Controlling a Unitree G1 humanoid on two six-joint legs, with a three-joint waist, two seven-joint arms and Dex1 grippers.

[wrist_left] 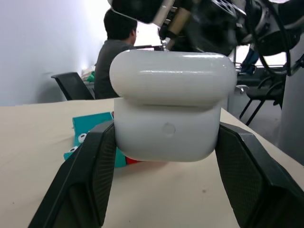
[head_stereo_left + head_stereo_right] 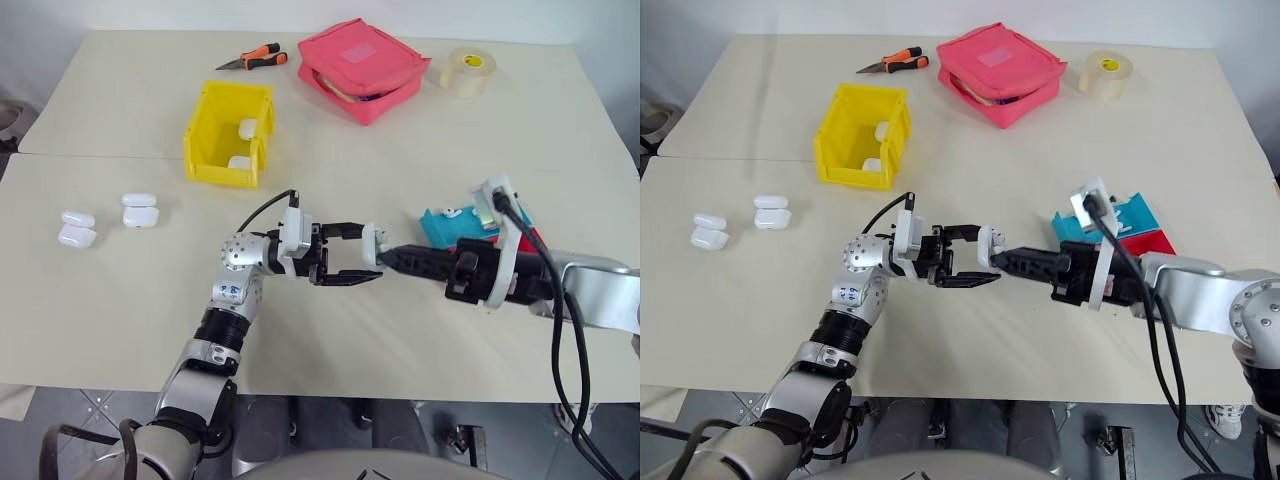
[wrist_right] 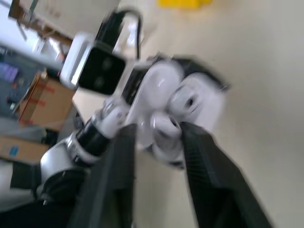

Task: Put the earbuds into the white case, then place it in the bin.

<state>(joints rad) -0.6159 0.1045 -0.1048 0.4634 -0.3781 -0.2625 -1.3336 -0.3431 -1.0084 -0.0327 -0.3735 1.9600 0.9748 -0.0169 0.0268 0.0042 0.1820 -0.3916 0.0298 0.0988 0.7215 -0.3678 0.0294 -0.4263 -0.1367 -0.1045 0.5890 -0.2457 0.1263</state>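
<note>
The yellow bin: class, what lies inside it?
Inside the yellow bin two white cases lie by its right wall. Its near wall hides part of the floor.

The case [image 1: 173, 121] was glossy white. The bin [image 2: 228, 133] was bright yellow. The pouch [image 2: 362, 68] was pink-red. The tray [image 2: 460, 226] was teal and red. The desk [image 2: 120, 310] was plain cream. The cutters [image 2: 253, 59] had orange-and-black handles. The tape [image 2: 467, 71] was pale yellow.

L tool [image 2: 345, 252] clamped on white case, R tool [image 2: 385, 255] tip-to-tip w/ it
</note>
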